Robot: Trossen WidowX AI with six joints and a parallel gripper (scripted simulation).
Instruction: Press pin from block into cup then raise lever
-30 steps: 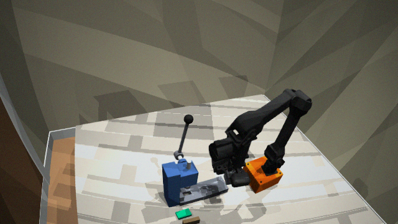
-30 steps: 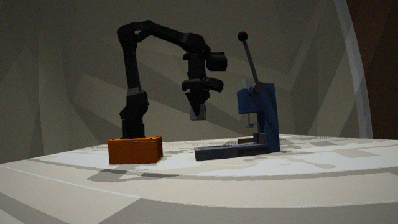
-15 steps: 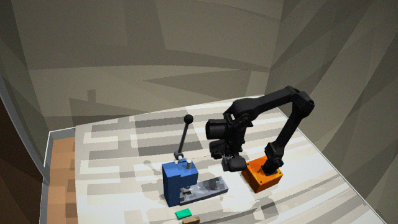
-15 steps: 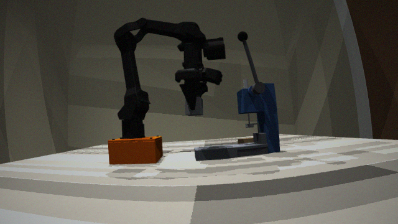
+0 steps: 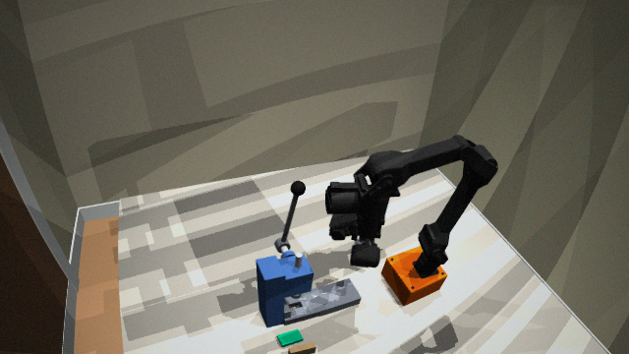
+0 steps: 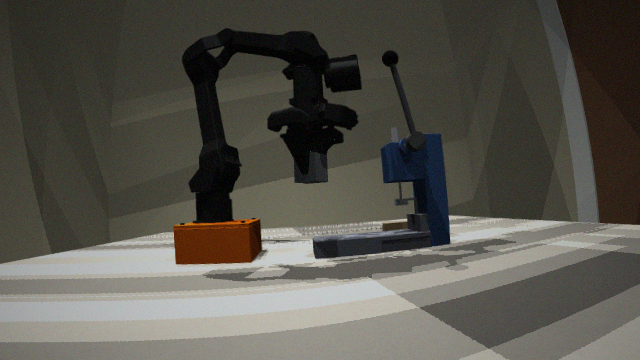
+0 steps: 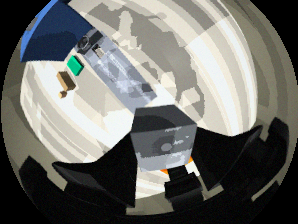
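My own fingers hide the sides of the block between them. Above my hand, the wrist picture cuts off the blue press.

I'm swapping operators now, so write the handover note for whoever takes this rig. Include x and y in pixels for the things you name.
Hand (image 5: 365,253) (image 6: 310,167) (image 7: 157,127): shut on the gray block (image 6: 319,170) (image 7: 152,142), held up off the table.
Press (image 5: 271,290) (image 6: 439,190) (image 7: 57,37): bed (image 5: 339,299) (image 6: 360,244) (image 7: 127,82) without the block; lever (image 5: 291,216) (image 6: 403,97) up.
Done: block grasped and lifted.
Left: seat it with its pin under the punch (image 5: 296,296) (image 6: 401,202), pull the lever, raise it, let go without shifting the block.
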